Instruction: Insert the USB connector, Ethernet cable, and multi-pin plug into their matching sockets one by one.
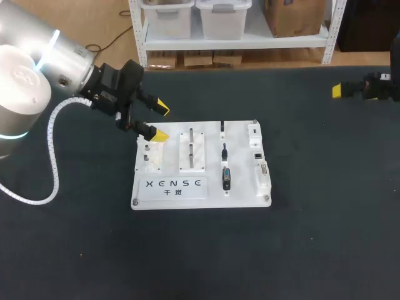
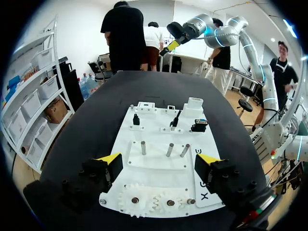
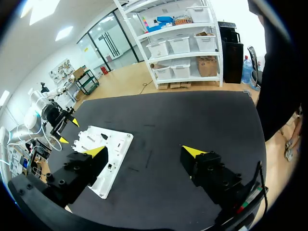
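On the white board [image 1: 244, 190], black connector [image 1: 226, 178] lies in its holder, sockets [image 1: 257, 156] just beside. Over the board's far left corner, left gripper [image 1: 161, 121] wide open, empty; right gripper [image 3: 144, 151] open, empty, well apart. Connector looks light, rigid: pinch body's flat sides, not pins.

Being lit brightly and evenly from overhead in all three views. Leaving only faint, soft-edged shadows around the white board [image 1: 200, 164] and its pegs [image 2: 169, 149]. Soaking up light across the matte dark table [image 1: 312, 237], staying flat and even in tone. Glinting softly on the silver shell of the left arm [image 1: 44, 47] in the head view. Washing out detail on the board's bright face in the right wrist view.
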You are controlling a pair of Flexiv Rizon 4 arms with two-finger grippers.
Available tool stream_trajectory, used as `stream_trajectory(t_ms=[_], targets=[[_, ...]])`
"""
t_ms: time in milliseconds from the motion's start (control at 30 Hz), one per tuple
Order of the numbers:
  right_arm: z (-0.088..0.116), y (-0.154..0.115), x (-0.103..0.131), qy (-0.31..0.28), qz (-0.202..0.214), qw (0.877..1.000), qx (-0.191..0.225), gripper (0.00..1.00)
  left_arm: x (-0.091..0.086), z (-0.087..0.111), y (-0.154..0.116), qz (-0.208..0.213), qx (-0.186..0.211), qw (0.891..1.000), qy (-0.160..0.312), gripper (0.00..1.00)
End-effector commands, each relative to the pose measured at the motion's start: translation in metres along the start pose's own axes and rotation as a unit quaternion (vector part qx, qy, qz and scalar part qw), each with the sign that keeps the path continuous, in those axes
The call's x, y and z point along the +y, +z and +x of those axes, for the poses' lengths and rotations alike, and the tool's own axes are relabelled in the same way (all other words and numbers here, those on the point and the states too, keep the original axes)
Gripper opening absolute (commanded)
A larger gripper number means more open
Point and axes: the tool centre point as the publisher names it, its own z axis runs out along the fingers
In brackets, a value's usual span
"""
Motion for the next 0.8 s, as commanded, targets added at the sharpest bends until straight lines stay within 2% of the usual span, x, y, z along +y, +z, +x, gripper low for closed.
stream_trajectory(t_ms=[33,367,467,633,700,800], targets=[[0.000,0.000,0.000,0.000,0.001,1.000,0.000,1.00,0.001,0.000,0.001,0.002,0.002,1.000,0.000,1.00],[0.000,0.000,0.000,0.000,0.001,1.000,0.000,1.00,0.001,0.000,0.001,0.002,0.002,1.000,0.000,1.00],[-0.007,0.020,0.018,-0.012,0.019,0.999,0.028,1.00,0.001,0.000,0.001,0.002,0.002,1.000,0.000,1.00],[-0.018,0.057,0.049,-0.036,0.078,0.993,0.084,1.00,0.001,0.000,0.001,0.002,0.002,1.000,0.000,1.00],[-0.024,0.071,0.062,-0.034,0.094,0.992,0.083,1.00,0.001,0.000,0.001,0.002,0.002,1.000,0.000,1.00],[-0.027,0.092,0.079,-0.032,0.125,0.985,0.110,1.00,0.001,0.000,0.001,0.002,0.002,1.000,0.000,1.00]])
